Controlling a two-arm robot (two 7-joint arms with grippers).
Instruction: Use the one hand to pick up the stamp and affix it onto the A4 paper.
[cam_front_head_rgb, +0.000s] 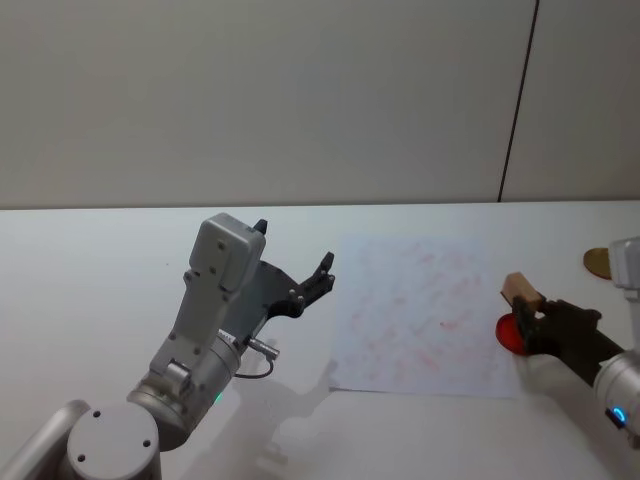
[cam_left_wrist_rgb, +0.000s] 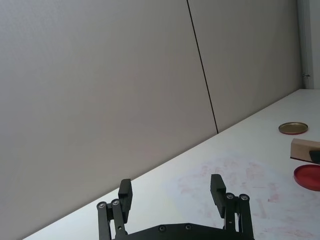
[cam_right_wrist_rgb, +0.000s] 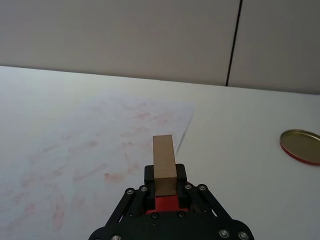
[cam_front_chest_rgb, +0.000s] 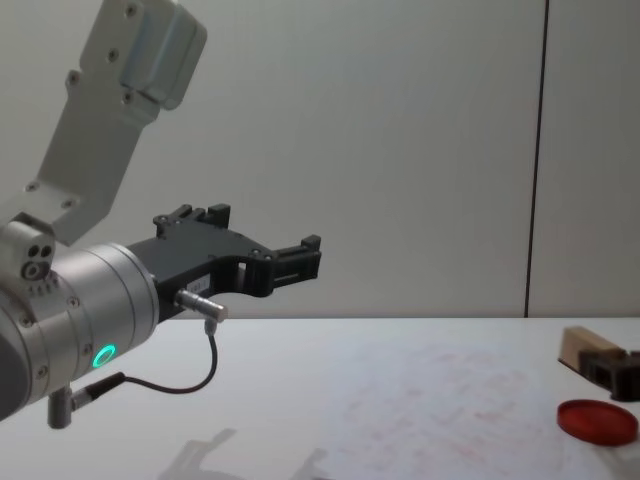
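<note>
The stamp (cam_right_wrist_rgb: 164, 160), a light-tan wooden block, is clamped between the dark fingers of my right gripper (cam_right_wrist_rgb: 165, 180). It hangs a little above the round red ink pad (cam_front_head_rgb: 508, 332), just off the right edge of the A4 paper (cam_front_head_rgb: 420, 315). From the side, the stamp (cam_front_chest_rgb: 580, 347) shows clear of the pad (cam_front_chest_rgb: 597, 420). The white sheet carries faint reddish stamp marks and lies flat on the table. My left gripper (cam_front_head_rgb: 294, 245) is raised above the table left of the paper, open and holding nothing.
A round gold lid (cam_front_head_rgb: 597, 262) lies on the table beyond the ink pad at the far right. A plain wall with a dark vertical seam stands behind the white table.
</note>
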